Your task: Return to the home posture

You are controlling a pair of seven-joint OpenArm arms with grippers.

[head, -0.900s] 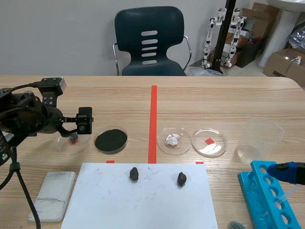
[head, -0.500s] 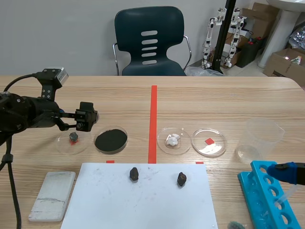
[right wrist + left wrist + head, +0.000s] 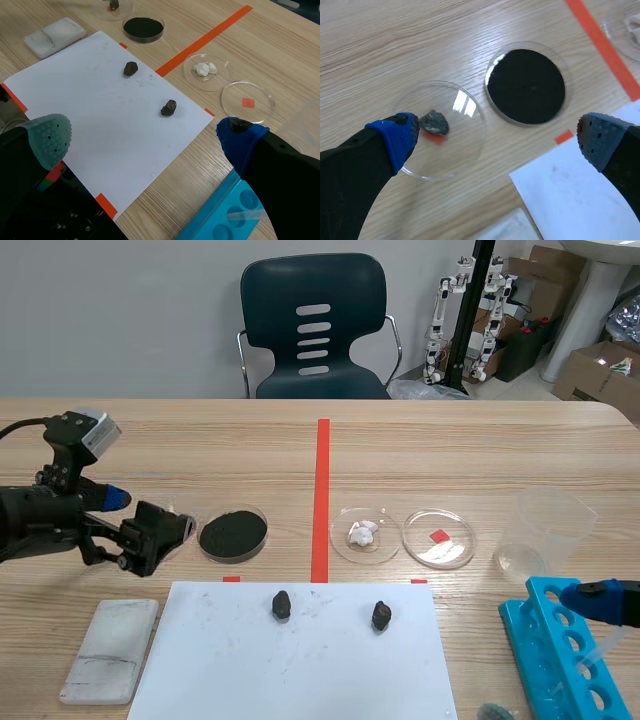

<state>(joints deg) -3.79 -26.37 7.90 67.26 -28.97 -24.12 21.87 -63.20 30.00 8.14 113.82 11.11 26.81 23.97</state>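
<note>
A: Where are the two arms?
B: The left arm [image 3: 40, 515] lies low at nine o'clock on the worktop [image 3: 450, 450]. Its left fingers [image 3: 395, 140] are spread wide and empty above a clear dish [image 3: 470, 150] holding a dark stone [image 3: 436, 122].
A: And the right?
B: The right fingers [image 3: 47, 137], also wide apart and empty, sit at four o'clock over a blue rack [image 3: 550, 650], with white paper [image 3: 100, 100] ahead of them.

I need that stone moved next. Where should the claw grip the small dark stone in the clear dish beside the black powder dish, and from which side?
Probably straight down from above: the clear dish has a rim blocking sideways approach. Pinch the dark stone across its shorter width, as it lies flat and elongated.
</note>
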